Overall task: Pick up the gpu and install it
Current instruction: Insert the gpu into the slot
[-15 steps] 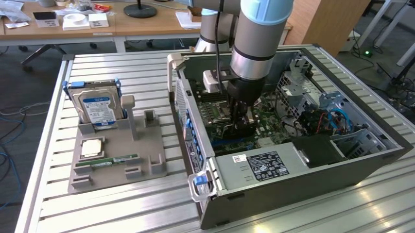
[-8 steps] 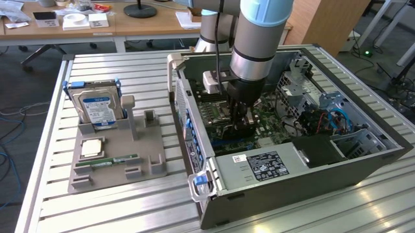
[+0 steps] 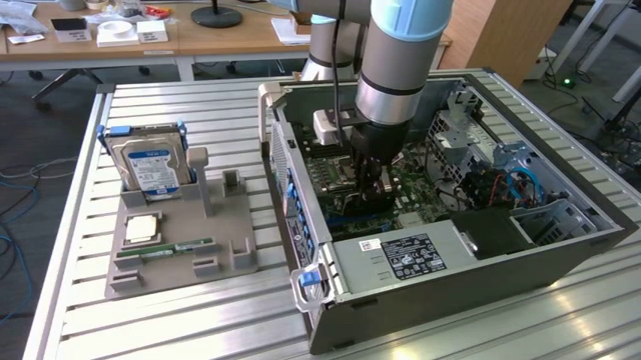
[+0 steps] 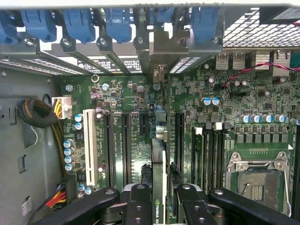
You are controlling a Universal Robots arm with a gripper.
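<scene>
claw inside open computer case

Arm reaching straight down, wrist vertical

The arm is pointing its wrist straight downward, the gripper hanging at its low end. In the wrist view the gripper is pinching with its two black fingers standing close together, a narrow gap between them.

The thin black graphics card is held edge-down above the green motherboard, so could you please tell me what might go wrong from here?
1. The thin black graphics card, clamped between the black gripper fingers, hangs beside several similar black slots; it could land in the wrong one.
2. Its bracket end faces the blue retention clips, where it might catch.
3. The red wire lies close by.
</scene>
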